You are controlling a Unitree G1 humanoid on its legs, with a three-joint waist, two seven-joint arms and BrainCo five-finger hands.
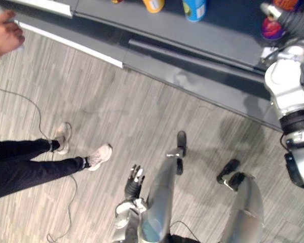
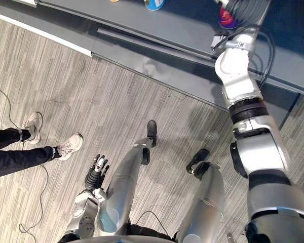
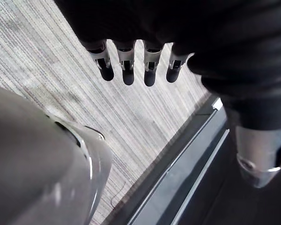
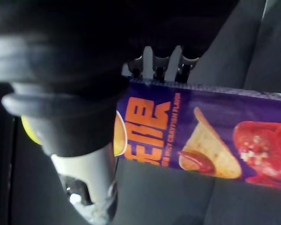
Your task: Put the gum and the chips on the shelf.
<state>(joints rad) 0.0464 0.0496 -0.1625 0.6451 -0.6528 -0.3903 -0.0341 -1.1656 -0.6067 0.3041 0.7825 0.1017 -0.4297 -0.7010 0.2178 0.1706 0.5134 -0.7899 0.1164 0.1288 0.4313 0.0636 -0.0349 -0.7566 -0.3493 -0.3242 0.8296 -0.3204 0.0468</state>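
Right hand [image 4: 160,60] is open at the purple chips can [image 4: 201,136], over the grey shelf [image 1: 218,43] at 1 o'clock in the head view. The can's long axis crosses the fingers; tilt unclear. Left hand [image 1: 134,182] at 6 o'clock, fingers straight, empty.

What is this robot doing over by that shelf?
It is stocking the shelf. Its right robot hand is open at a purple chips can at the dark grey shelf, where a blue can stands. Whether the chips can rests on the shelf yet is hard to tell. The left robot hand hangs by its side, fingers relaxed, holding nothing. A person stands nearby on the floor.
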